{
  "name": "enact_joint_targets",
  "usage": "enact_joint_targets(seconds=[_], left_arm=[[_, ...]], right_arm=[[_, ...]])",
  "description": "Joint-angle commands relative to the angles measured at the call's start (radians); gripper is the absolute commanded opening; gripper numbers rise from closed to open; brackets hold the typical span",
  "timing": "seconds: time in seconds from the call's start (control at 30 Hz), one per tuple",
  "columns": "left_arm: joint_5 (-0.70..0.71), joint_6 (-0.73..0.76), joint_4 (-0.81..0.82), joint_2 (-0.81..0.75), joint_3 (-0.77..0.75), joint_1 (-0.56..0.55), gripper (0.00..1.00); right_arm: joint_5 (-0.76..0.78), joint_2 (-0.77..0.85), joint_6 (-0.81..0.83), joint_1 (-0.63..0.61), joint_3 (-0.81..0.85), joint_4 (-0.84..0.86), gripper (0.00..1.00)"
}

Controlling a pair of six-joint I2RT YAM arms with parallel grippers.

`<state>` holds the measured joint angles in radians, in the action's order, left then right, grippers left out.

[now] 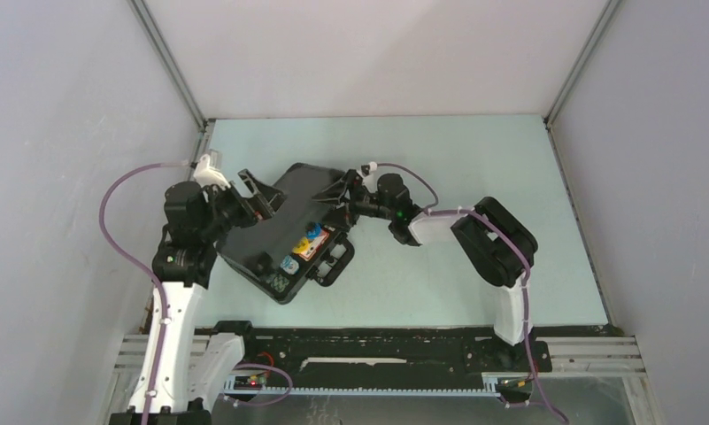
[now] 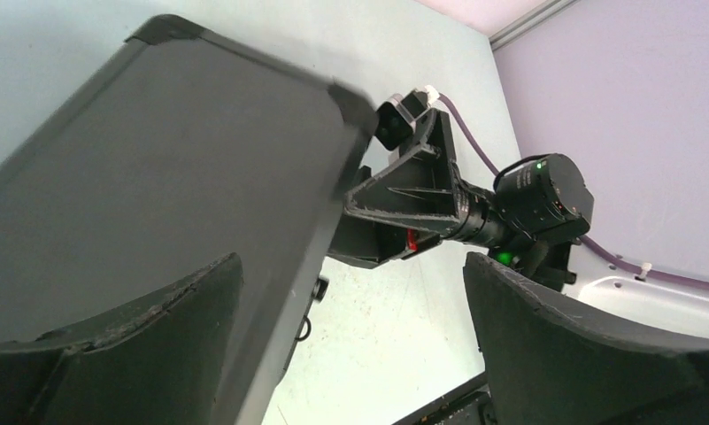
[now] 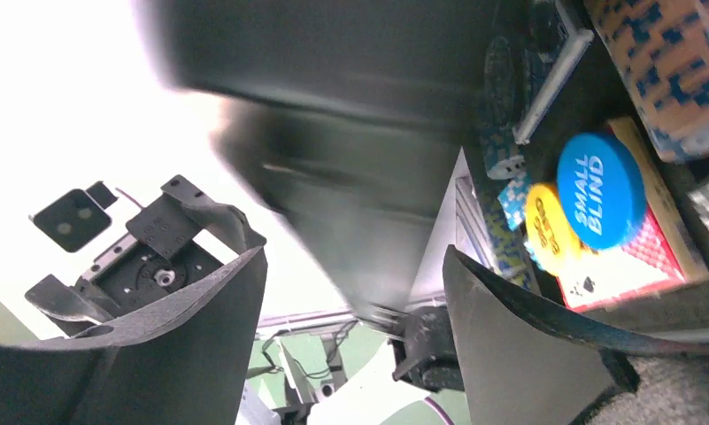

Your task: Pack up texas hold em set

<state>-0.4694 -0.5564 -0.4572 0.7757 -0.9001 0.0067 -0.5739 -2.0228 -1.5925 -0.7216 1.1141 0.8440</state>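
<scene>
Evidently I was on the closing step: the briefcase (image 1: 271, 266) sat between my two arms with its lid (image 2: 156, 177) half raised and tilted over the tray. The left gripper (image 1: 251, 197) stood with its jaws spread wide and nothing clamped, the lid's outer face lying just ahead of its fingers and running down past one of them. The right gripper (image 1: 343, 195) was parted too, with the lid's free edge passing just above and ahead of its fingertips; I saw no pinch on it.

Below and beside the right fingers the tray looked loaded: the blue disc (image 3: 600, 190) overlapped the yellow disc (image 3: 545, 228) on top of the red card deck (image 3: 638, 266), with the blue card deck (image 3: 665, 53) beyond and some chips (image 3: 512, 193) closer to the lid. I judged the packing mostly done.

The next move called for pressing the lid down evenly from both sides without letting the case skid on the table (image 1: 439, 159), then seeing to the latches.

Much was unclear. The lid was smeared in the right wrist view, so I could not tell whether either finger touched it. The hinge, the latches and most of the chip slots were covered, and I could not find the triangular marker.
</scene>
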Motion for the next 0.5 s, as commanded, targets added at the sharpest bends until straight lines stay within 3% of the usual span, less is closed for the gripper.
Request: enact_joint_targets(seconds=[0.0,0.2,0.47], left_arm=[[0.039,0.045,-0.031,-0.045,-0.014,0.002,1.00],[0.034,0.053,-0.030,-0.036,0.017,0.001,1.00],[-0.038,0.080,0.017,0.074,0.083,-0.021,1.00]], right_arm=[[-0.015,0.108,0.105,0.004,-0.063,-0.032,0.82],[0.004,0.160,0.212,0.002,-0.098,-0.194,0.82],[0.164,0.344,0.611,0.015,-0.105,-0.762,0.85]])
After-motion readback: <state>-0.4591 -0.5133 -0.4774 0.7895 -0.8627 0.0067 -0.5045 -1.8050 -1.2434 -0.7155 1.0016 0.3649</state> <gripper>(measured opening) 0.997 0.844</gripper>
